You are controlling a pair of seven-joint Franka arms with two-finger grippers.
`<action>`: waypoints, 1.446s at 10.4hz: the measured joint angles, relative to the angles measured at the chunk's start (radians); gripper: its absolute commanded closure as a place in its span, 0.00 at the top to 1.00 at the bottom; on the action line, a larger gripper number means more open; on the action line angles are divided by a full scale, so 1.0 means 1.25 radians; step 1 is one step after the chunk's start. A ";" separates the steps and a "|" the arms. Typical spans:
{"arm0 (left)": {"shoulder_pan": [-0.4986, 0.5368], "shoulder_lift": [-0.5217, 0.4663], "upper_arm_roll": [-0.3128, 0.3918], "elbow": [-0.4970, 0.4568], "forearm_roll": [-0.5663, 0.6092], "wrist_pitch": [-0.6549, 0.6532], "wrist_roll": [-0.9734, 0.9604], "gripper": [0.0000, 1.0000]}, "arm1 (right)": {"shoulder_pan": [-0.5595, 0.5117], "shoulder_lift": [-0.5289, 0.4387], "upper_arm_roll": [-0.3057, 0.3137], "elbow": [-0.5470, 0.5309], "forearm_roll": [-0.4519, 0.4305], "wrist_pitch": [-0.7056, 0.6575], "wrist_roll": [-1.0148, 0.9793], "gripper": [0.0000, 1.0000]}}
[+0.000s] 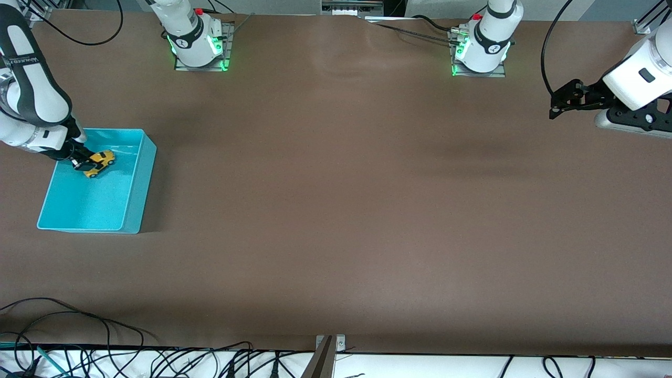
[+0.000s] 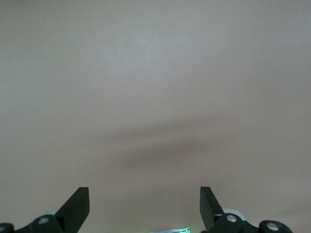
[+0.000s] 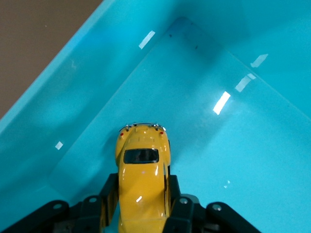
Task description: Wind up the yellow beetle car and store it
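The yellow beetle car is held inside the turquoise bin at the right arm's end of the table. My right gripper is shut on the car's sides, over the bin's floor. In the right wrist view the car sits between the black fingers, tail pointing toward a bin corner. My left gripper is open and empty, held above bare table at the left arm's end; its spread fingertips show in the left wrist view.
The two arm bases stand along the table edge farthest from the front camera. Cables lie along the table edge nearest the front camera. The bin's walls surround the right gripper closely.
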 measured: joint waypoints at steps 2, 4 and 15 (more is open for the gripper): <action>0.000 0.000 0.000 0.000 0.000 0.000 0.000 1.00 | -0.005 0.010 -0.002 0.001 0.000 0.004 0.001 1.00; 0.000 0.000 0.000 0.000 0.000 0.000 0.000 1.00 | -0.004 0.010 -0.001 0.012 0.006 -0.007 0.001 1.00; 0.000 0.000 0.000 0.000 0.000 -0.001 0.000 1.00 | 0.157 -0.268 0.054 0.103 0.055 -0.347 0.453 1.00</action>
